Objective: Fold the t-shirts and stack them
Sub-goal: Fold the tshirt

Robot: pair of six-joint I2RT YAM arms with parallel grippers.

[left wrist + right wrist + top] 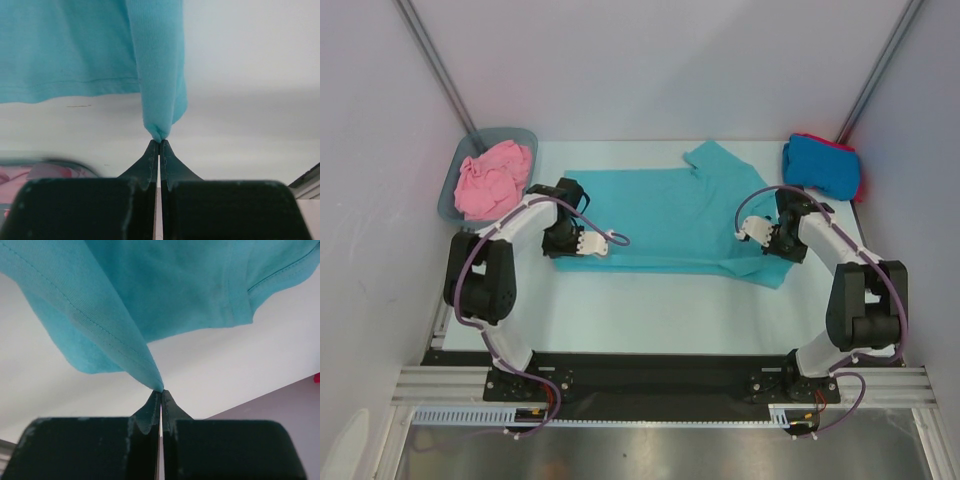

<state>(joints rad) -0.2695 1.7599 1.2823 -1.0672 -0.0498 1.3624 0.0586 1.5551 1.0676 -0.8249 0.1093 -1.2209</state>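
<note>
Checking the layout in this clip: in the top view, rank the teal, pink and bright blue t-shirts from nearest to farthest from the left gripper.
1. The teal t-shirt, mid-table, pinched by the left gripper.
2. The pink t-shirt, far left, in the tub.
3. The bright blue t-shirt, far right corner.

Teal shirt [670, 215] spread wide at centre, pink shirt [492, 180] crumpled in tub [448, 198], blue shirt [817, 163] folded atop red shirt [842, 146], far right

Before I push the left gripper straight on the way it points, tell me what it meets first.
The teal t-shirt: the left gripper is shut on a pinched fold of it at its tips. Past that fold only white table shows, though depth is unclear.
</note>
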